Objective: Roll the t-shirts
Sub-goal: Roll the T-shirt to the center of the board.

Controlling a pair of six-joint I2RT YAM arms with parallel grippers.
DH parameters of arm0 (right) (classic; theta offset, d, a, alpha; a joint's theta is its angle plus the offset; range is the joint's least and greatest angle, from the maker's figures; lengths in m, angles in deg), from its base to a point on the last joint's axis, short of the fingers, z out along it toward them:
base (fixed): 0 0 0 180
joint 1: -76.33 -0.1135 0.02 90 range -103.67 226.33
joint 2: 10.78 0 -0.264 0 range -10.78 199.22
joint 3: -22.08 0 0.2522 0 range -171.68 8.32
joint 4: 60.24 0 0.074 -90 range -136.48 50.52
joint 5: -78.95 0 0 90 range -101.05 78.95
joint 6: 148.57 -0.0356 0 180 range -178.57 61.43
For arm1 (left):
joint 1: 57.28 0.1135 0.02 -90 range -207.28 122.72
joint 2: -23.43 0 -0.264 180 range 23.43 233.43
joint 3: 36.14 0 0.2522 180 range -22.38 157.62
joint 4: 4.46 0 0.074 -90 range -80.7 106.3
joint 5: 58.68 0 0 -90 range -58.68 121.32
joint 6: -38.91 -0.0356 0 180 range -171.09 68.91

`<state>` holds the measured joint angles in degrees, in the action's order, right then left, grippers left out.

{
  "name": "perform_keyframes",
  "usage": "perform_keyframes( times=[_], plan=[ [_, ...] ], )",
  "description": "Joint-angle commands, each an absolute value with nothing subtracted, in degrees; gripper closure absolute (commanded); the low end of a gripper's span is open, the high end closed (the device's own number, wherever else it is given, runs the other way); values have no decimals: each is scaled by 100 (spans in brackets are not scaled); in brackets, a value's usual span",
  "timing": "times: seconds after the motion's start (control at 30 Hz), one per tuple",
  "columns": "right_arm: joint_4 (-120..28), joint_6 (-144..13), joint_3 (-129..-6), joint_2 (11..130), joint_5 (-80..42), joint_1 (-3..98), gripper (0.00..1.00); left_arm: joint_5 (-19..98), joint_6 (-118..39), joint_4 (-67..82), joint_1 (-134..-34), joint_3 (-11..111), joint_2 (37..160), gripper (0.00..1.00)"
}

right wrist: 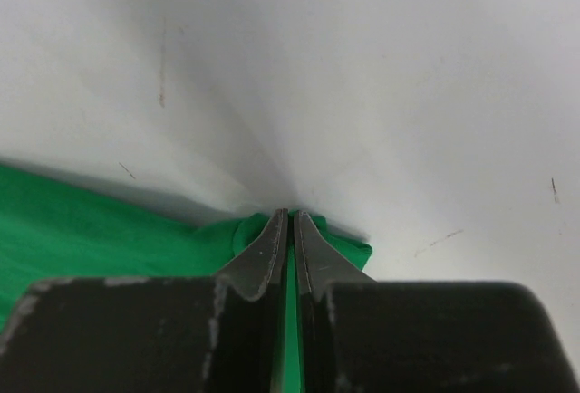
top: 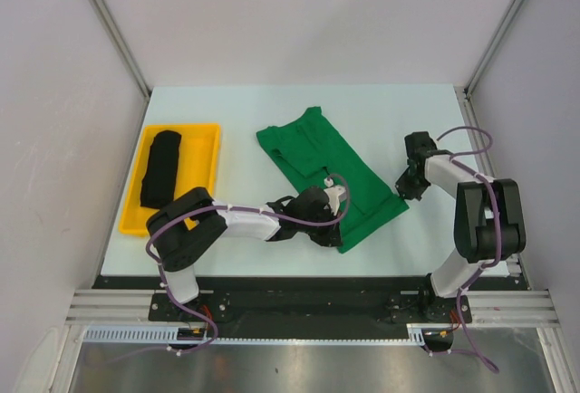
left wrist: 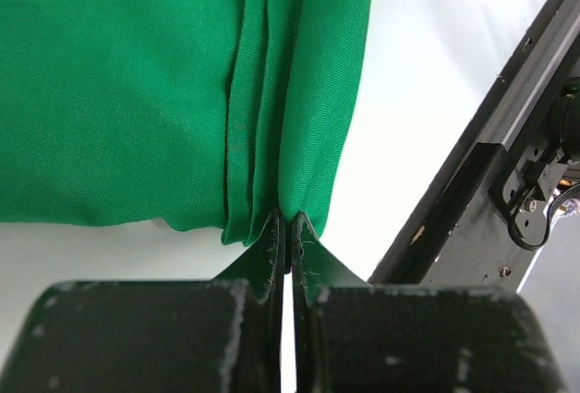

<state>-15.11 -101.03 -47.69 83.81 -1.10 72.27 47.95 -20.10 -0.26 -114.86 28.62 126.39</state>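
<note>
The green t-shirt (top: 317, 162) is being pinched at its near hem by the left gripper (left wrist: 288, 230) and the right gripper (right wrist: 290, 230), both clamped on cloth, and its near end is folded over, rolling just started imo, while further back on the left the black t-shirt (top: 161, 168) is sitting rolled in the yellow tray (top: 201, 167).

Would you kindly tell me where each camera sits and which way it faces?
Top external: above and behind the arms, looking down at the table, green t-shirt and black t-shirt; both arms show.
Left wrist: on the left wrist, facing along the left gripper, shut on the edge.
Right wrist: likewise, right gripper pinching a corner.
All share the green t-shirt.
</note>
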Motion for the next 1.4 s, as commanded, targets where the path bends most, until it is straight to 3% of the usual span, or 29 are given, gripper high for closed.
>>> perform_keyframes(
  times=[0.0,0.13,0.2,0.3,0.47,0.73,0.97,1.1,1.37],
  plan=[
    [-1678,-10164,-5048,8625,582,7106,95,4714,-2191,69,-11441,2789,12635,100],
    [-1397,-10234,-5118,8529,845,7061,91,4706,-2182,69,-11449,2789,12539,100],
    [-1326,-10208,-5118,8450,872,7105,79,4714,-2191,104,-11449,2815,12530,100],
    [-1344,-10076,-5118,8213,714,7175,67,4741,-2173,113,-11449,2886,12565,100],
    [-1274,-9927,-5066,7538,284,7456,62,4723,-1919,227,-11441,3009,12696,100],
    [-1335,-9707,-4319,5946,-524,7704,63,4758,-1672,139,-11441,3000,12776,100],
    [-1466,-9803,-3520,5233,-798,6677,86,4750,-1672,174,-11441,3035,12767,100],
    [-1563,-10014,-3282,5198,-737,6122,93,4750,-1663,183,-11441,3053,12794,100],
    [-1660,-10419,-3097,5478,-552,5357,91,4732,-1655,192,-11441,3070,12802,100]
  ],
)
